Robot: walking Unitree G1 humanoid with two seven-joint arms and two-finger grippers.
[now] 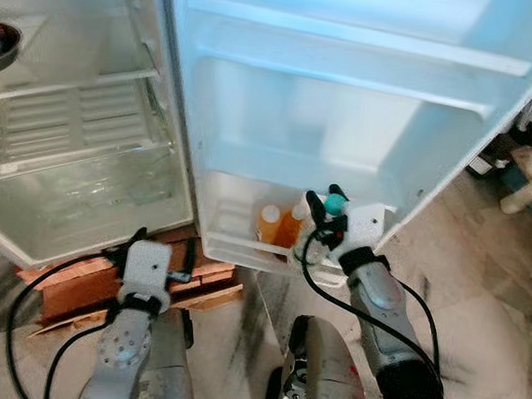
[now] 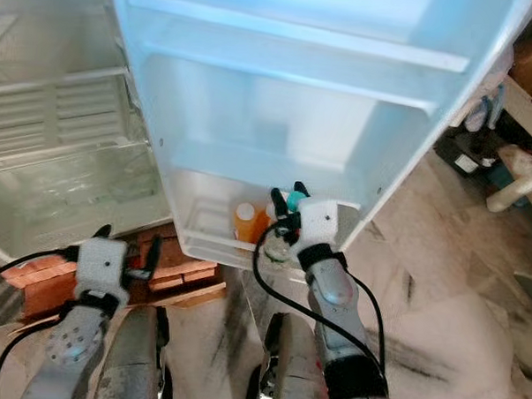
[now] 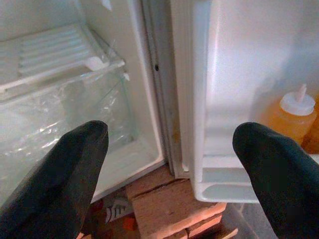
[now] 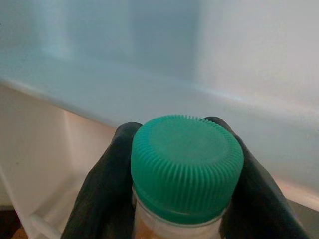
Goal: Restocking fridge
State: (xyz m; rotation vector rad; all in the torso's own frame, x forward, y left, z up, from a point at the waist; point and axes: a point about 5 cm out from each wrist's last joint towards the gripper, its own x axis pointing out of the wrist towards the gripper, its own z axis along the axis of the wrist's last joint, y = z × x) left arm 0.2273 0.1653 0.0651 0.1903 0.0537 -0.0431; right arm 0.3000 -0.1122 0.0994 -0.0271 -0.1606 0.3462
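Observation:
The fridge stands open with its door (image 1: 359, 97) swung towards me. My right gripper (image 1: 326, 206) is shut on a bottle with a teal ribbed cap (image 4: 187, 167), held upright just over the lowest door bin (image 1: 246, 247). In that bin stands an orange bottle with a white spout cap (image 1: 269, 223), and a second bottle is partly hidden behind my gripper. My left gripper (image 3: 174, 164) is open and holds nothing. It hovers low by the fridge's bottom corner, facing the gap between the cabinet and the door.
Inside the cabinet are clear shelves (image 1: 74, 147) and a crisper drawer (image 1: 80, 200). A dark bowl (image 1: 1, 42) sits at the upper left. The fridge rests on red bricks (image 1: 86, 284). Clutter (image 1: 527, 176) lies on the marble floor to the right.

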